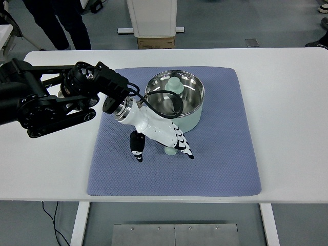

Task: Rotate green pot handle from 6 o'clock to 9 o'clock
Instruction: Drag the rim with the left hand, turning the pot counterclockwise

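1. The pale green steel-lined pot (177,100) sits on the blue-grey quilted mat (215,164).
2. Its green handle (169,150) points toward the near edge.
3. The white left hand (161,137) has its fingers spread over that handle.

Pale green pot (190,119) upright on blue mat (220,164), handle (169,150) pointing near side.

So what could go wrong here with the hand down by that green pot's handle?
1. The left hand covers most of the handle, with its fingers spread rather than clearly wrapped, so it could slip off mid-turn.
2. The pot sits on a blue mat; pushing the handle might drag the pot or bunch the mat instead of spinning it.
3. A black cable by the wrist crosses the pot's rim and could snag there.
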